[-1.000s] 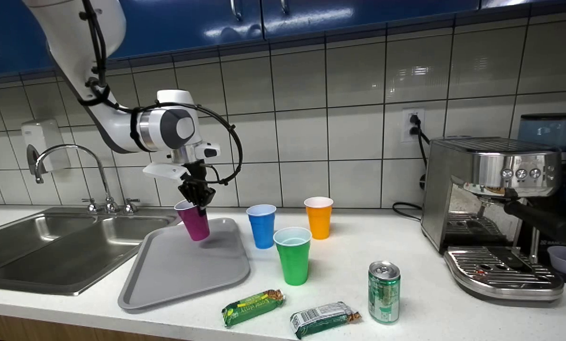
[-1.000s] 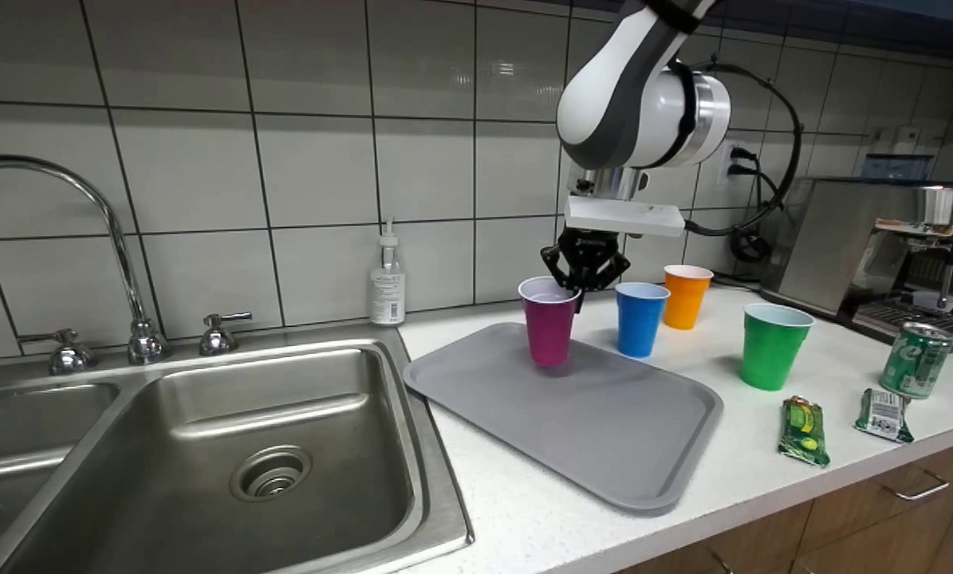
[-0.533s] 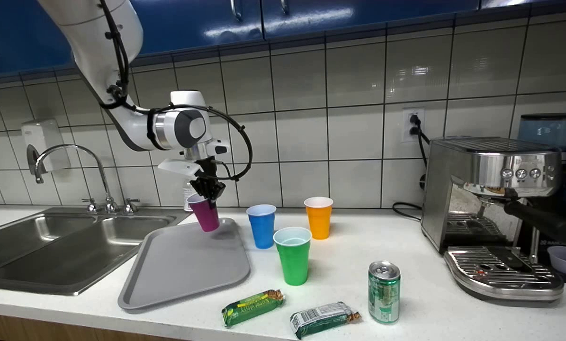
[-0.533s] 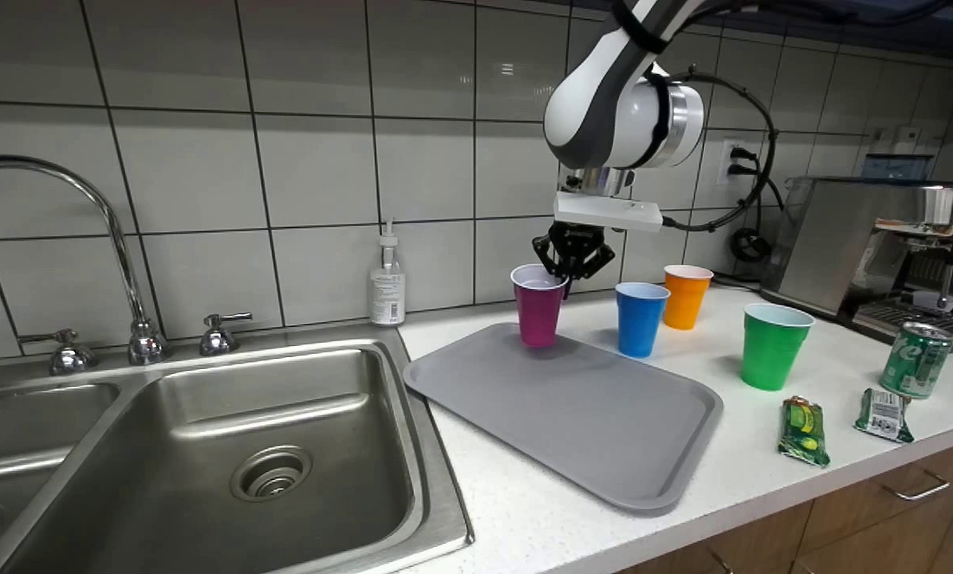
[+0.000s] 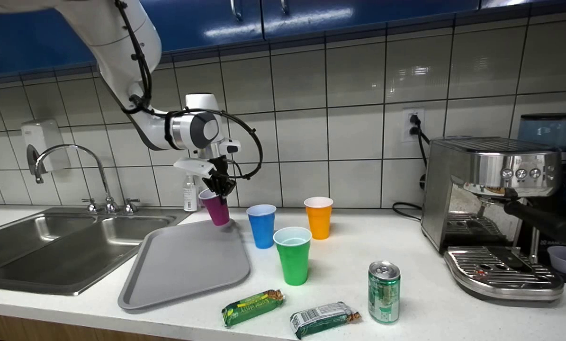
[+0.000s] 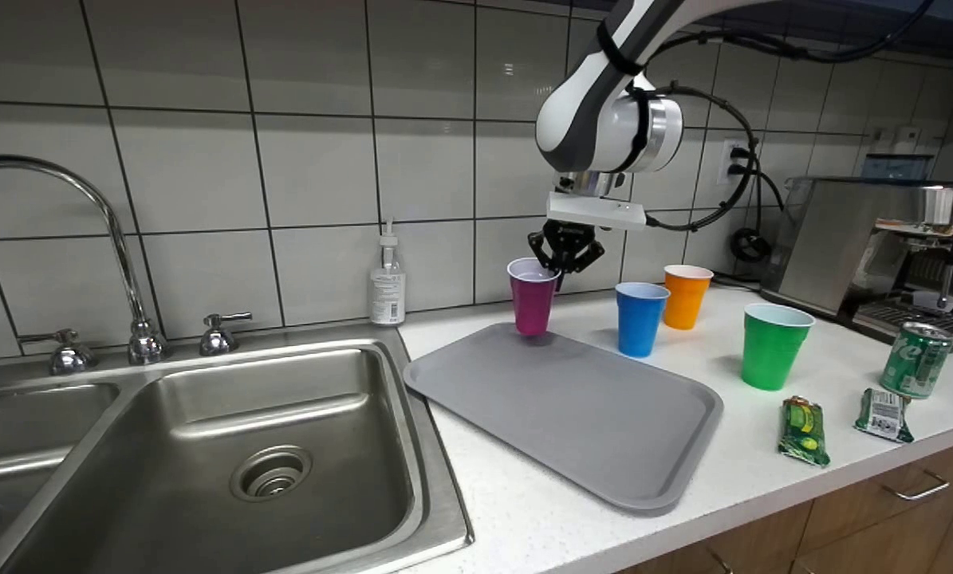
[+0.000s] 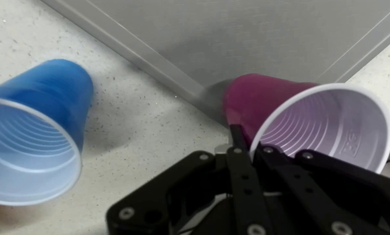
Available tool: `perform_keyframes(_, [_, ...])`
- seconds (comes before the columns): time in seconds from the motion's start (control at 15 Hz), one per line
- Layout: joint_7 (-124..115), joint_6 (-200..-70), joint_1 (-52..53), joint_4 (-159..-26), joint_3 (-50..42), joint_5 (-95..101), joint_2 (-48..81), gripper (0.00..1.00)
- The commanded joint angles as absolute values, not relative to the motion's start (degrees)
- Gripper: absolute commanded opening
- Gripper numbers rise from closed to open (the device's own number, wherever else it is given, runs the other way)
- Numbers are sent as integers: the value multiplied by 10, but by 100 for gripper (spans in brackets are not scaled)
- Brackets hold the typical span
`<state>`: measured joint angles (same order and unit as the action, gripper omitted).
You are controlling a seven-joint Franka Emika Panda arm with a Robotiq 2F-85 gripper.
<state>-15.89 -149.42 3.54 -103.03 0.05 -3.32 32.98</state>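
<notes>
1. In the wrist view, the left edge crops the blue cup (image 7: 35,130).
2. There, the pinched jaws hide part of the purple cup (image 7: 305,120).
3. In an exterior view, the barcoded bar (image 5: 323,319) bears illegibly small print.

Arm (image 5: 119,57): glossy white, rounded
Stripe (image 6: 594,96): dark grey, broad, curving along the arm
Joint cap (image 5: 211,130): white, rimmed with dark grey
Band (image 6: 667,131): shiny silver metal, ring-shaped
Straps (image 6: 617,51): black, wrapped around the arm
Cable (image 5: 141,64): black, tied at intervals, looping out
Bar (image 6: 596,211): white, flat, straight-edged
Jaws: black, jointed, pierced by small holes (image 7: 247,192)
Screws (image 7: 126,213): round, pale silver, dotting the jaws
</notes>
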Motion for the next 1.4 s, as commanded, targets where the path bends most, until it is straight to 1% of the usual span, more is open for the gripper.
perform_keyframes(0.0, [-136,-1458,23,-963,4,-48,366,1])
perform_keyframes(1.33, [-142,-1312,-13,-753,-11,-56,486,1])
